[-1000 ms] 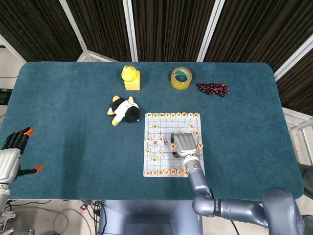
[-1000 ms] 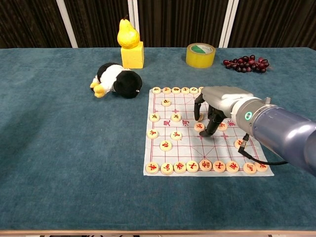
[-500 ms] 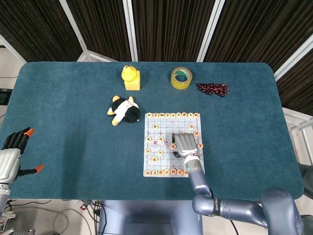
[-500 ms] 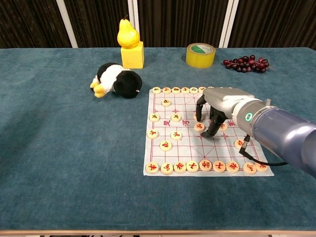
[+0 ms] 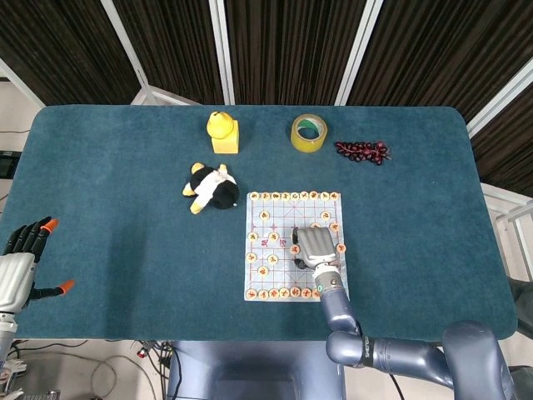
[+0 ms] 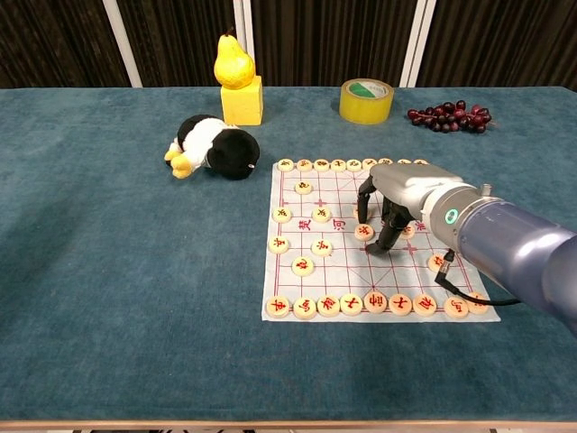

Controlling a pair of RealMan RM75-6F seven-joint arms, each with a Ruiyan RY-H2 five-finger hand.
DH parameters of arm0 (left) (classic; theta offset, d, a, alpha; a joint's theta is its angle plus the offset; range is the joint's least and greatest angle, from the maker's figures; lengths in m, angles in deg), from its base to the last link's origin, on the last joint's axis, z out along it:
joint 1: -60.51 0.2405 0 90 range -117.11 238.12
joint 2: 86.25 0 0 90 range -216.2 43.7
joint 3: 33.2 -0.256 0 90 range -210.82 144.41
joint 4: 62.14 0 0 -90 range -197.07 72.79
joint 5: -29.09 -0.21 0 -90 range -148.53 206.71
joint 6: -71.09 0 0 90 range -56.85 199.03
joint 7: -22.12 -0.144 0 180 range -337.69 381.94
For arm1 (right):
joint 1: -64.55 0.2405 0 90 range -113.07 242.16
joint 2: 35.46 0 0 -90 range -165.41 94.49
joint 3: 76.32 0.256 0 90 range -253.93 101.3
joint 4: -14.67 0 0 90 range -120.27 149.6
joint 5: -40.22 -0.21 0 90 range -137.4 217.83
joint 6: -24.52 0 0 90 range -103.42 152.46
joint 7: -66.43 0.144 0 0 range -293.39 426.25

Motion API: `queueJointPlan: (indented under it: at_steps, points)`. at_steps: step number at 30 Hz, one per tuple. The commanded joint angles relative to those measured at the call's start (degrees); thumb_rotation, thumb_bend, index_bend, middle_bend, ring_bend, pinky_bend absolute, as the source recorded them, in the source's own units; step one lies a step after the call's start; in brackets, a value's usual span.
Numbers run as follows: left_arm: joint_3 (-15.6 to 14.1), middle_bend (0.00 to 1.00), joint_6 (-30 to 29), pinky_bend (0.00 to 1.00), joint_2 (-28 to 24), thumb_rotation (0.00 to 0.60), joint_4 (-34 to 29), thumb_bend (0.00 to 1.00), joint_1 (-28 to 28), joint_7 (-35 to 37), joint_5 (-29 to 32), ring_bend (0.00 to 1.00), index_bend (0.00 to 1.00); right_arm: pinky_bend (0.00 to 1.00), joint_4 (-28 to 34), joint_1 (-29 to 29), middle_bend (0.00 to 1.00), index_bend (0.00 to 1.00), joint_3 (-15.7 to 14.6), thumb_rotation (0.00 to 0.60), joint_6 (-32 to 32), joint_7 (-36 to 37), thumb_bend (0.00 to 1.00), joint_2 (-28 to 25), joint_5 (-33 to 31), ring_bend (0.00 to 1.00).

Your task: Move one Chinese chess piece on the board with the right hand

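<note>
- The right hand (image 6: 389,200) hovered palm-down over the chess board (image 6: 297,287), fingers (image 6: 363,204) curled downward.
- A chess piece (image 6: 364,232) lay just below those fingertips; whether they gripped it could not be told.
- The left hand (image 5: 18,262) rested far off at the table (image 5: 125,217) edge, fingers spread, holding nothing.

Matt napped cloth table (image 6: 108,271), paper board (image 6: 347,271)

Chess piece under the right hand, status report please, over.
Right hand over board, fingertips straddling a mid-board chess piece; grip unclear. Left hand open, off-board. Neighbouring pieces close, none blocking.
</note>
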Motion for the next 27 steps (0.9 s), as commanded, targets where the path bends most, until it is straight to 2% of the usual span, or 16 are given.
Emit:
queueJointPlan:
  at_steps: [1,8,27]
  points:
    - [0.01,0.00,0.00,0.00,0.00,0.600,-0.02,0.00,-0.01,0.01,0.00,0.00,0.00,1.00,-0.16,0.00,1.00,0.46,0.09,0.600,0.00,0.07,0.31,0.05,0.05,1.00]
    - [0.00,0.00,0.00,0.00,0.01,0.600,-0.01,0.00,0.00,0.05,0.02,0.00,0.00,1.00,-0.91,-0.07,1.00,0.53,0.29,0.600,-0.16,0.38,0.34,0.48,-0.08,1.00]
    - [-0.04,0.00,0.03,0.00,0.02,0.600,-0.09,0.00,-0.03,0.06,0.01,0.00,0.00,1.00,0.47,-0.16,1.00,0.53,1.32,0.600,0.74,0.84,0.38,-0.02,1.26,1.00]
